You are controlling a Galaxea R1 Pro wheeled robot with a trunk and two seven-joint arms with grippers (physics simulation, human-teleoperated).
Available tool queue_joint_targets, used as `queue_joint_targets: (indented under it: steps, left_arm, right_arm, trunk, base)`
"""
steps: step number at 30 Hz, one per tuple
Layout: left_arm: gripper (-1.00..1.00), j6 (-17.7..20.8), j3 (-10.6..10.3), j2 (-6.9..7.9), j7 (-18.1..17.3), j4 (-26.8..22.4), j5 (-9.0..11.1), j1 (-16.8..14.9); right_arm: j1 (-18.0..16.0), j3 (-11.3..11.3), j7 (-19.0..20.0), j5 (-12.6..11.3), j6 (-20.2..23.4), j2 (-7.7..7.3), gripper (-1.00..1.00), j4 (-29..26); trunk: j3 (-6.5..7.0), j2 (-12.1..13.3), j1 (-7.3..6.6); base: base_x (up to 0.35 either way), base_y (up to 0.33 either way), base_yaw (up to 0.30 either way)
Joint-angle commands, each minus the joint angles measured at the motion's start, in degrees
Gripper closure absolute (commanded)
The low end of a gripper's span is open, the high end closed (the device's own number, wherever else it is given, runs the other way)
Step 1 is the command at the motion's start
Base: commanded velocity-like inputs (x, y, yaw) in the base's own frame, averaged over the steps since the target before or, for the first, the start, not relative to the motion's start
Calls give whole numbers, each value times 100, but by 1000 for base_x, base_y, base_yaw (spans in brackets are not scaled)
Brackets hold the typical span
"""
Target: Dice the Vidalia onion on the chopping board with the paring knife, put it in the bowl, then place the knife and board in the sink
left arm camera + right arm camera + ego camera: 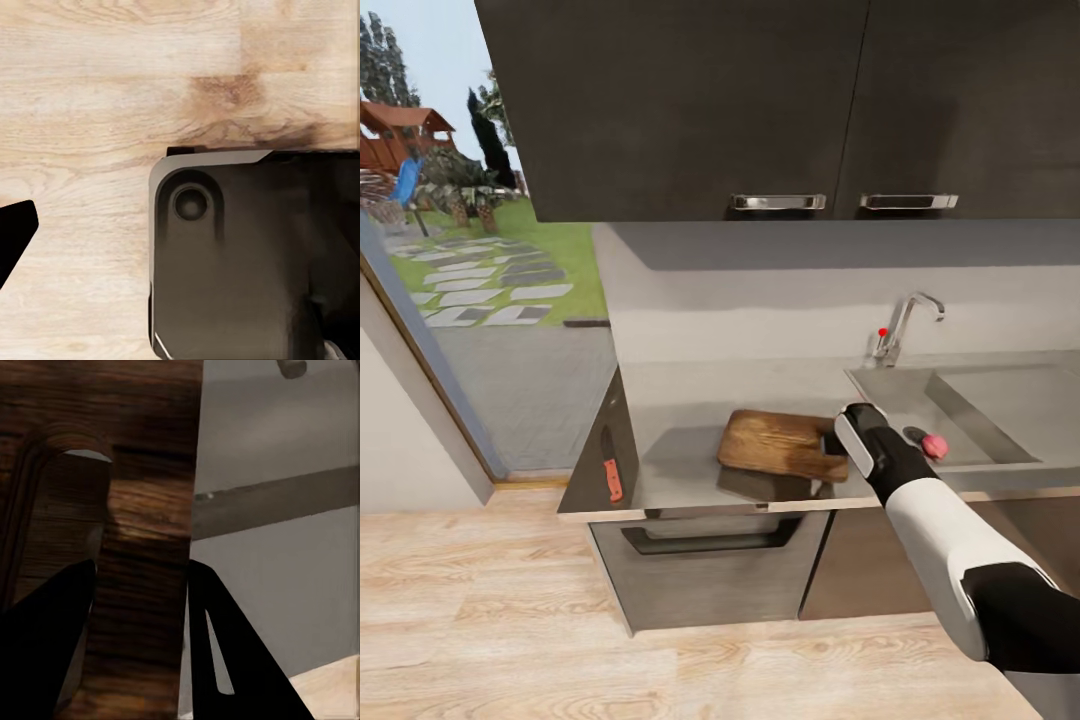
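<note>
One arm matters here, the right. Its gripper (139, 585) has its fingers (45, 645) straddling the handle end of the chopping board (780, 443), one finger over the slot-shaped hole side and the other at the board's outer edge, so the wood sits between them and they look clenched on it. From the head view the board seems lifted at its right end, casting a shadow on the worktop (680, 420) beneath, with its long axis running left to right, roughly parallel to the front edge. The sink (1000, 410) lies to the right of the board, just beyond the gripper (838, 447), so the coming move is a carry to the right along that same axis. A small pink rounded thing (934, 446) rests at the sink's near rim, close to the wrist; I cannot tell what it is. The paring knife (612, 470) lies at the far left end of the worktop, well apart from the board, blade pointing away. The left arm hangs low over the wood floor (97, 97), and its fingers' state I cannot tell.
</note>
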Motion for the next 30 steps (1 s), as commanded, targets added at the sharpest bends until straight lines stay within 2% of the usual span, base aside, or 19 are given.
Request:
queue_joint_targets:
  steps: [1, 2, 3, 6, 8, 12, 13, 14, 17, 23, 30]
  left_arm:
    - [-100, -9, 1, -4, -3, 4, 7, 0]
    - [-100, -6, 1, -7, -3, 11, 6, 0]
    - [-100, 0, 1, -10, -2, 17, 5, -2]
    - [-100, 10, 2, -11, 4, 21, 7, 0]
    - [-100, 14, 5, -11, 10, 21, 5, 0]
    - [-100, 16, 8, -11, 19, 20, 6, 0]
    - [-100, 16, 7, -11, 21, 19, 7, -2]
    - [-100, 16, 6, -11, 27, 23, 7, -2]
    - [-100, 12, 3, -11, 30, 21, 5, -1]
    - [-100, 8, 1, -11, 31, 19, 5, 0]
    - [-100, 0, 1, -11, 32, 19, 5, 0]
  right_arm:
    - [-6, 42, -8, -64, 59, -16, 100, -14]
    - [-6, 43, 73, -64, 98, -21, 100, -19]
    - [-6, 46, 404, -65, 141, -62, 100, -24]
    - [-8, 48, 1053, -62, 169, -228, 100, -26]
    - [-7, 53, 1233, -57, 175, -266, 100, -27]
    - [-6, 169, 1353, -1, 178, -286, 100, -26]
    - [-6, 270, 1402, 17, 178, -288, 100, -23]
    - [-6, 543, 1603, 40, 179, -297, 100, -20]
    - [-6, 669, 1791, 57, 179, -301, 100, -14]
    - [-6, 795, 1890, 61, 179, -297, 100, -3]
    - [-6, 1452, 1963, 46, 174, -293, 100, -2]
  trunk:
    - [-9, -8, 2]
    - [-9, -8, 2]
    - [-9, -8, 2]
    - [-9, -8, 2]
    - [-9, -8, 2]
    - [-9, -8, 2]
    - [-9, -8, 2]
    - [-9, -8, 2]
    - [-9, -8, 2]
    - [-9, -8, 2]
    - [-9, -8, 2]
  base:
    - [0, 0, 0]
    - [0, 0, 0]
    - [17, -6, 0]
    - [105, -92, 0]
    - [185, -180, 0]
    - [208, -206, 0]
    - [216, -216, 0]
    - [220, -220, 0]
    - [221, -222, 0]
    - [219, -222, 0]
    - [101, -103, 0]
